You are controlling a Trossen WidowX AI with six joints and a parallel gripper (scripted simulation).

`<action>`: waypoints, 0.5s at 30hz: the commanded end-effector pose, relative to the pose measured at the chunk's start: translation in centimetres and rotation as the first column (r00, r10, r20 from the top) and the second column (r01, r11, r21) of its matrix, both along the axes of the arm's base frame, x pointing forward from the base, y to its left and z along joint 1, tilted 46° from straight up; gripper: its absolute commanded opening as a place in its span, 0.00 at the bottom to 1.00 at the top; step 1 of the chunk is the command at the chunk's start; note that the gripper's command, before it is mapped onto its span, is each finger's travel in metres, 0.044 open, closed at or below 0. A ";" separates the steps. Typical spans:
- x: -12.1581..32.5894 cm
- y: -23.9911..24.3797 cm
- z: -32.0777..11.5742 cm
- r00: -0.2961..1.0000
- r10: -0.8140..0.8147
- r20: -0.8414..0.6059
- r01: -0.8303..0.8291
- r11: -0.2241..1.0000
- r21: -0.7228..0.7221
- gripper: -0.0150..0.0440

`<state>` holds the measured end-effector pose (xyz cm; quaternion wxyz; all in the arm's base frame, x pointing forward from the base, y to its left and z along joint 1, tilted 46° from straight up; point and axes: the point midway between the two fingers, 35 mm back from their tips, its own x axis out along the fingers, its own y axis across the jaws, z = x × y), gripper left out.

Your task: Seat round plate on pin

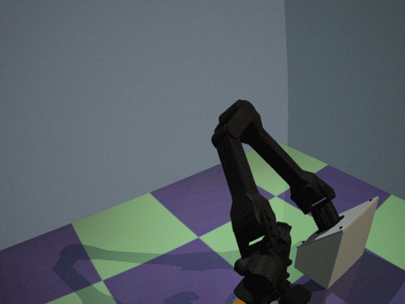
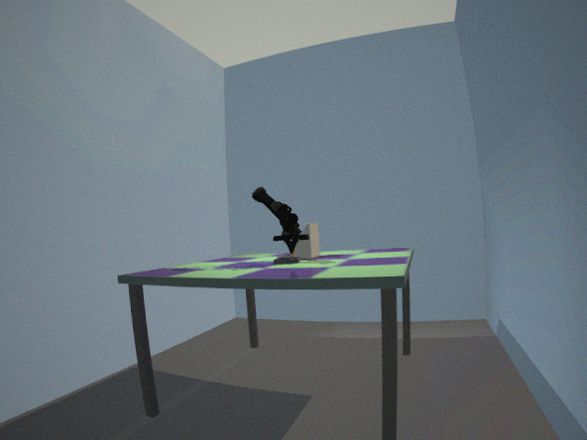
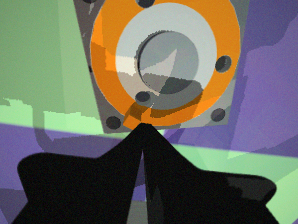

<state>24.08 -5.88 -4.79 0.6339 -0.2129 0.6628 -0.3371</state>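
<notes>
Wrist view: round plate [image 3: 165, 62], an orange ring around a pale centre, sits over the grey post [image 3: 167, 57] on the square base [image 3: 100, 107]. Its orange tab [image 3: 134, 116] juts at about 7 o'clock.

Gripper [image 3: 143, 131]: fingers pressed together, nothing between them, tip at the tab's outer edge; contact likely, though shadow blurs it.

Holes ring the plate; the one beside the tab [image 3: 143, 96] looks dark, and the pin cannot be made out.

Handling, as a judgement: rigid, thin, light, free to pivot on the post. No pinch needed; nudge the tab sideways with the closed tip, gently, or it overshoots.
</notes>
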 end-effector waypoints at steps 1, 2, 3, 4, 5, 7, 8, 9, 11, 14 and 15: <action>0.2 0.4 -0.5 1.000 -0.006 -0.002 0.006 1.000 0.011 0.25; 0.3 0.5 -0.6 1.000 -0.006 -0.002 0.006 1.000 0.011 0.25; 0.3 0.5 -0.6 1.000 -0.006 -0.002 0.006 1.000 0.011 0.25; 0.4 0.6 -0.7 1.000 -0.006 -0.002 0.006 1.000 0.011 0.25; 0.5 0.7 -0.8 1.000 -0.006 -0.002 0.006 1.000 0.011 0.25; 0.7 0.8 -0.9 1.000 -0.006 -0.001 0.006 1.000 0.011 0.25; 0.7 0.9 -0.9 1.000 -0.006 -0.001 0.006 1.000 0.011 0.25; 0.8 1.0 -1.0 1.000 -0.006 -0.001 0.006 1.000 0.011 0.25; 1.0 1.1 -1.2 1.000 -0.006 -0.001 0.006 1.000 0.011 0.25; 1.3 1.3 -1.4 1.000 -0.006 -0.001 0.006 1.000 0.011 0.25; 1.4 1.4 -1.5 1.000 -0.006 -0.001 0.006 1.000 0.011 0.25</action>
